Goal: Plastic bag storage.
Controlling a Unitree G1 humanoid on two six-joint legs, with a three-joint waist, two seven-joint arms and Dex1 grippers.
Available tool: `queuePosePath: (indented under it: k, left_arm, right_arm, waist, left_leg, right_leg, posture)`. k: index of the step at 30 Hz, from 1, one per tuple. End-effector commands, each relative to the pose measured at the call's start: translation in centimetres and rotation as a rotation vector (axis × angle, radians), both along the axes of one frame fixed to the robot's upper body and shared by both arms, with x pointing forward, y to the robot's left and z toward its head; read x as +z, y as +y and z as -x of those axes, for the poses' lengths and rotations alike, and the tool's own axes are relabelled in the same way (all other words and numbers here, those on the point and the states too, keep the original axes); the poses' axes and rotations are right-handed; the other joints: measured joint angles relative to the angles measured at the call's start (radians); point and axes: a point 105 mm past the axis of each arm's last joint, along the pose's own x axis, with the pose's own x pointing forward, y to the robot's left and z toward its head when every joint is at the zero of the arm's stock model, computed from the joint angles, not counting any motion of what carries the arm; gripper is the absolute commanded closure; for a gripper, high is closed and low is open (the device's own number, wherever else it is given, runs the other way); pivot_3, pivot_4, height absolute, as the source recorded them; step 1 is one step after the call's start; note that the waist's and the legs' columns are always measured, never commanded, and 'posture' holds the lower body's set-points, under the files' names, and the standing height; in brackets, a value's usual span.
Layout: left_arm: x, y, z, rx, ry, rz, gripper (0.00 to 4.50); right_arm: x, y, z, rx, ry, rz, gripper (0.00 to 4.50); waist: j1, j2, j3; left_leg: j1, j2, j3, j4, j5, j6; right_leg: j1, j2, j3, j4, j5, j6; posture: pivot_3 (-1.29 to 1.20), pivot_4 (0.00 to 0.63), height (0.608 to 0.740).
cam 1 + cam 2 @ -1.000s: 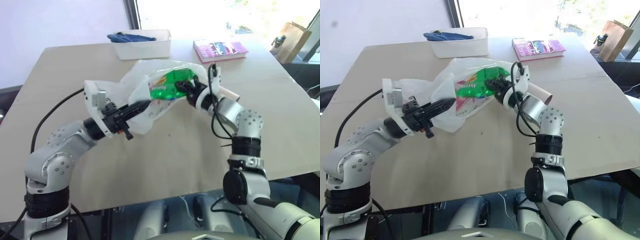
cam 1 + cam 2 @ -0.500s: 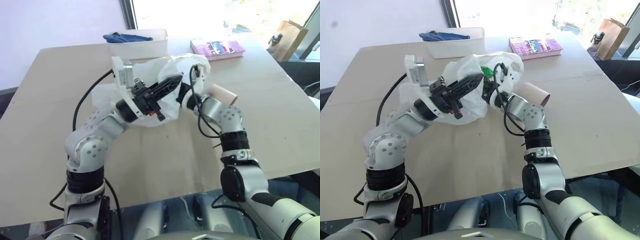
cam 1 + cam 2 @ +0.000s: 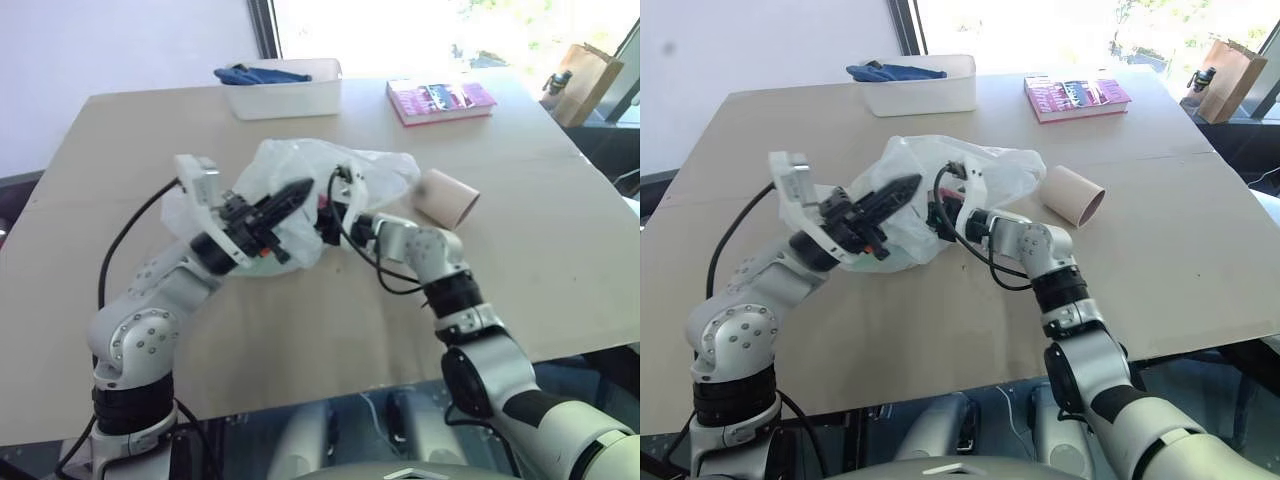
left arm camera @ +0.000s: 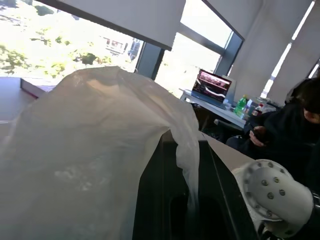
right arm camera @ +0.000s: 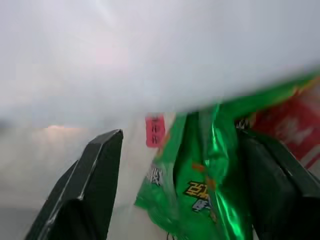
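The plastic bag, thin and translucent white, sits crumpled in the middle of the table. My left gripper is shut on a fold of its film at the left side; in the left wrist view the film drapes over the black fingers. My right gripper reaches into the bag from the right. In the right wrist view its fingers stand wide apart inside the bag, with the shiny green snack packet lying between them. From the head views the packet is hidden by the bag.
A white tray holding a blue cloth stands at the table's far edge, a pink book to its right. A cardboard tube lies just right of the bag. A seated person shows beyond the table.
The bag has come down from mid-air onto the table. My right gripper pushed left into it and opened. My left arm swung inward and back out, still gripping the film.
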Motion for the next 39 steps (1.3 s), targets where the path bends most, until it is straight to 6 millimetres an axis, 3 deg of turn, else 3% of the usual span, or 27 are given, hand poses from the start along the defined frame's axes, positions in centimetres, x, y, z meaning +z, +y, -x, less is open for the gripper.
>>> queuePosePath:
  k: [1,7,11,16,21,26,33,36,39]
  left_arm:
    - [0.8,1.0,-0.3,0.043,-0.038,0.03,4.5]
    - [1.0,1.0,-1.9,0.077,-0.048,0.066,4.5]
    - [0.6,0.4,-2.6,0.073,-0.052,0.057,4.5]
    - [0.5,0.3,-3.0,0.071,-0.07,0.027,4.5]
    - [0.1,-0.3,-3.1,0.045,-0.086,-0.002,4.5]
    - [0.0,-1.3,-2.6,0.005,-0.126,-0.059,4.5]
    - [-0.1,-0.7,-1.3,0.013,-0.137,-0.102,4.5]
    - [-0.2,-0.3,-1.1,0.025,-0.137,-0.111,4.5]
    - [-0.5,-0.1,-0.9,0.036,-0.131,-0.125,4.5]
  right_arm:
    - [2.9,-1.9,0.8,-0.019,-0.126,-0.018,1.31]
    - [4.4,-7.1,2.6,-0.15,-0.362,0.185,1.31]
    - [4.8,-11.0,3.6,-0.323,-0.421,0.265,1.31]
    - [2.3,-16.5,3.7,-0.58,-0.384,0.535,1.31]
    - [0.0,-20.2,3.9,-0.717,-0.272,0.612,1.31]
    - [-1.5,-21.7,2.2,-0.782,-0.196,0.61,1.31]
    - [-1.6,-21.0,0.0,-0.747,-0.201,0.535,1.31]
    - [-1.3,-20.7,-0.8,-0.74,-0.217,0.512,2.1]
    - [-1.3,-19.8,-1.2,-0.68,-0.249,0.502,3.41]
  waist:
    - [0.001,0.0,0.0]
    - [0.006,0.0,0.0]
    - [0.013,0.0,0.0]
    - [0.021,-0.001,0.0]
    - [0.019,-0.001,-0.001]
    - [0.018,-0.001,-0.001]
    - [0.014,-0.001,-0.001]
    - [0.018,-0.001,-0.001]
    - [0.019,-0.001,-0.001]
  left_leg:
    - [0.0,0.0,0.0,0.0,0.0,0.0]
    - [0.0,0.0,0.0,0.0,0.0,0.0]
    - [0.0,0.0,0.001,0.0,0.0,0.0]
    - [-0.001,0.0,0.001,0.0,0.0,0.0]
    - [-0.001,0.0,0.001,0.0,0.0,0.0]
    - [0.001,0.0,0.003,0.0,-0.001,0.001]
    - [0.001,0.001,0.004,0.001,0.0,0.001]
    - [0.001,0.001,0.003,0.001,0.0,0.001]
    - [0.001,0.001,0.003,0.001,-0.001,0.001]
  right_leg:
    - [0.0,0.0,-0.001,0.0,0.0,0.0]
    - [0.0,-0.001,-0.004,0.0,0.0,0.0]
    - [0.0,-0.001,-0.003,-0.001,0.0,0.0]
    - [0.0,-0.002,-0.004,-0.001,0.0,0.0]
    - [0.001,-0.001,-0.003,-0.001,0.0,0.0]
    - [0.001,0.0,-0.002,-0.001,0.0,0.0]
    - [0.001,0.001,0.0,-0.001,0.0,0.0]
    - [0.001,0.001,-0.001,-0.001,0.0,0.0]
    - [0.001,0.001,-0.001,-0.001,0.0,0.0]
  posture:
    - [0.0,0.15,0.74]
    - [0.0,0.15,0.74]
    - [0.0,0.15,0.74]
    - [0.0,0.15,0.74]
    - [0.0,0.15,0.74]
    - [0.0,0.15,0.74]
    - [0.0,0.15,0.74]
    - [0.0,0.15,0.74]
    - [0.0,0.15,0.74]
